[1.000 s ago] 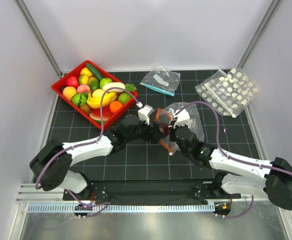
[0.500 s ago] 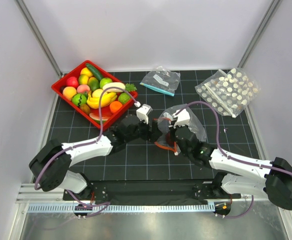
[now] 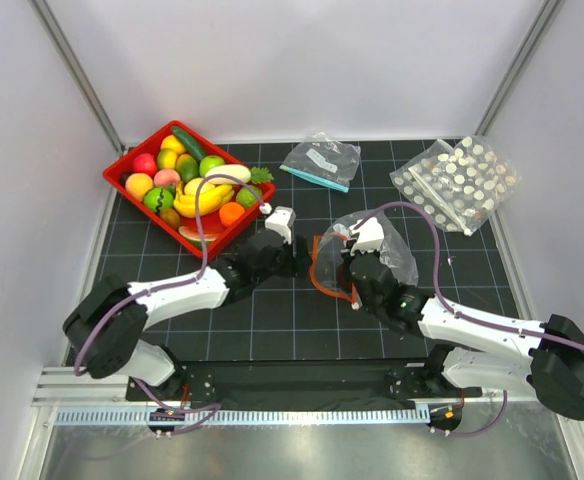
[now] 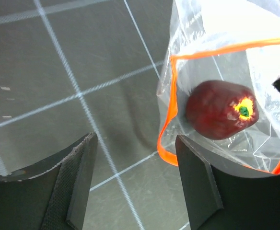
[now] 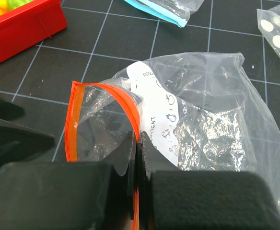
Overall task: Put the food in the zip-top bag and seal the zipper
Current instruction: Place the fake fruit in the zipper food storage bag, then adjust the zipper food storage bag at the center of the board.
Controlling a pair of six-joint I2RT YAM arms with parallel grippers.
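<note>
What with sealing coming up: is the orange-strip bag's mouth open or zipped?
Open. The zipper gapes in a wide loop, a dark red fruit visible inside the zip-top bag; the right tool pinches one lip.

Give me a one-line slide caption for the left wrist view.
Open left gripper beside the orange-red mouth of the zip-top bag, a dark red toy fruit lying inside.

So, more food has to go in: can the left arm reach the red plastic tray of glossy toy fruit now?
Probably yes: the left gripper is open and empty, and the red plastic tray sits close on its side, with bare black gridded mat between them.
</note>
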